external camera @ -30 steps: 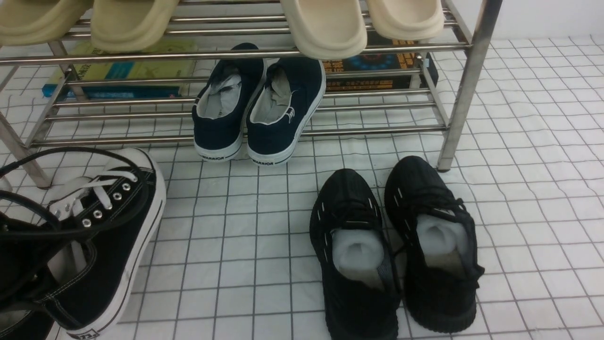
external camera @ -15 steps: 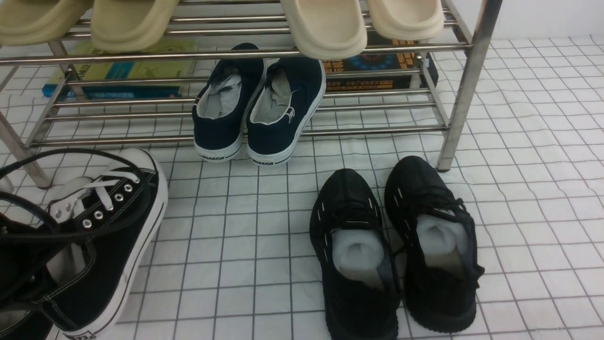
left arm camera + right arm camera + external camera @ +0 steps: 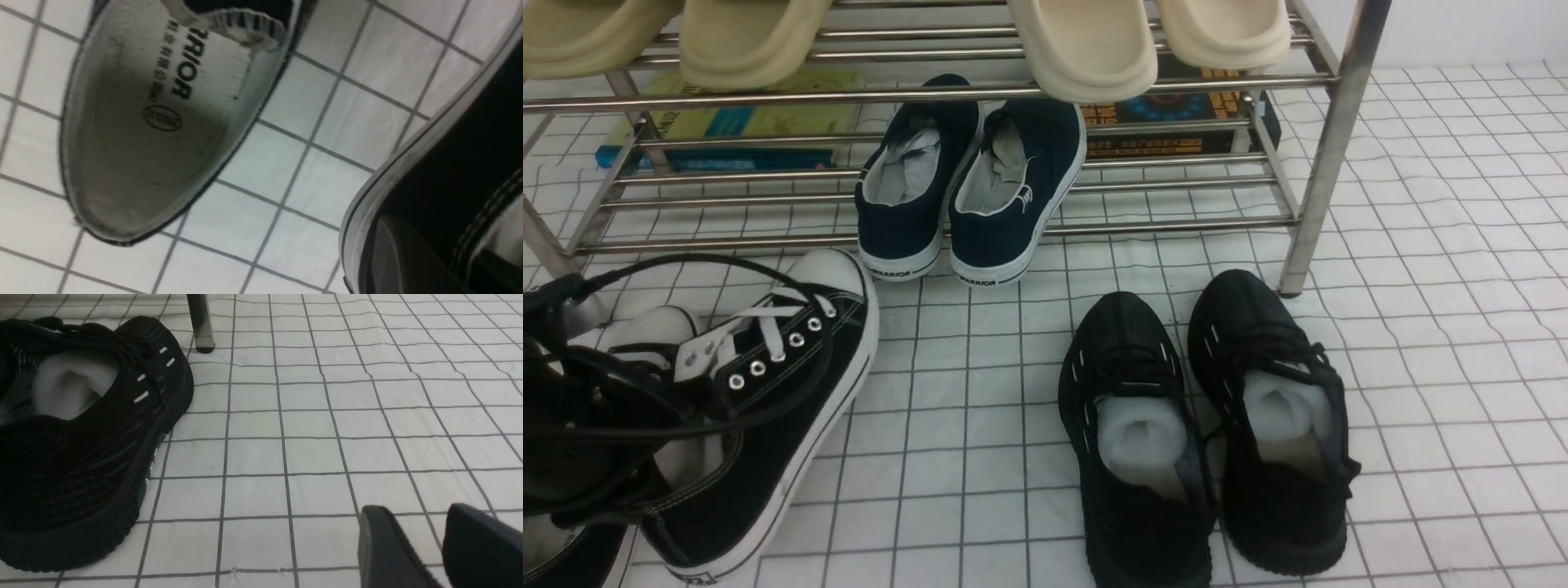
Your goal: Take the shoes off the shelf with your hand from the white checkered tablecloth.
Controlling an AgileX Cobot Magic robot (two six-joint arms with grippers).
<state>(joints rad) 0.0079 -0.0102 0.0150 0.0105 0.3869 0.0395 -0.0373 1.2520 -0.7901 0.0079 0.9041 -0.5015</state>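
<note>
Shifted rightward and closer to the shelf [image 3: 1331, 163] since half a second ago, one of the shoes [image 3: 768, 408] is now pointing its white toe cap at the heels of the navy slip-ons [image 3: 980, 196], near them but apart. The white checkered tablecloth [image 3: 1462, 327] is lying under everything, slightly wrinkled. The chrome shelf is standing on it at the back, carrying cream slippers [image 3: 1086, 49] on its upper bars and the slip-ons on the lower ones, their heels overhanging the front bar. Books [image 3: 743, 122] are lying beneath it. Both shoes are sitting off the shelf, in front of it on the robot's left: the shifted one is tilting sideways, and its mate [image 3: 163, 122] is resting on the cloth just beside it, insole showing. The black knit sneakers [image 3: 1209, 425] are lying side by side further right. The left gripper [image 3: 580, 408], draped in looping cables, is reaching into the tilted shoe — its jaws clamping that shoe's side. The right gripper [image 3: 416, 522] is hovering low over bare cloth — jaws apart, gripping nothing.
</note>
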